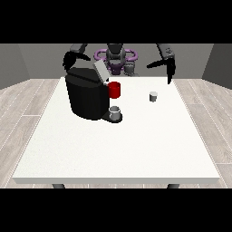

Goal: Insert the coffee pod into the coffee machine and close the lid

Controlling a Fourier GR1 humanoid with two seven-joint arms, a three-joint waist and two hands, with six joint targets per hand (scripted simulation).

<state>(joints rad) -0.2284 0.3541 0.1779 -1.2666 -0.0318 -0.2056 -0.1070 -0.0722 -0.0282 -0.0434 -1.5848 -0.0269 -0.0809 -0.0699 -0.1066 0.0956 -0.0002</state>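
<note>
Grey walls (pixel 27 63) and a pale plank floor (pixel 22 108) surround a large white desk (pixel 118 149), with the robot (pixel 116 56) small behind its far edge.

On the desk's far left part stands the black coffee machine (pixel 86 97). Its grey lid (pixel 100 71) is tilted up and open at the top. A red part (pixel 114 89) juts from the machine's side toward the desk's middle, and below it a small grey cup (pixel 115 112) sits on the machine's dark base plate.

The coffee pod (pixel 153 96), a small pale cylinder, stands upright on the desk, to the right of the machine and well apart from it. Nothing touches it.

The hand at the view's right (pixel 169 68) hangs above the desk's far right edge, behind and to the right of the pod and clear of it. Its fingers (pixel 170 78) point straight down, with the thumb spread toward the view's left. The fingers are extended and hold nothing.

The hand at the view's left (pixel 71 58) is raised just behind the machine's top, above its far left corner. It looks dark against the machine, and whether its fingers are spread or curled cannot be told. It does not appear to hold anything, and whether it touches the machine cannot be told either.
</note>
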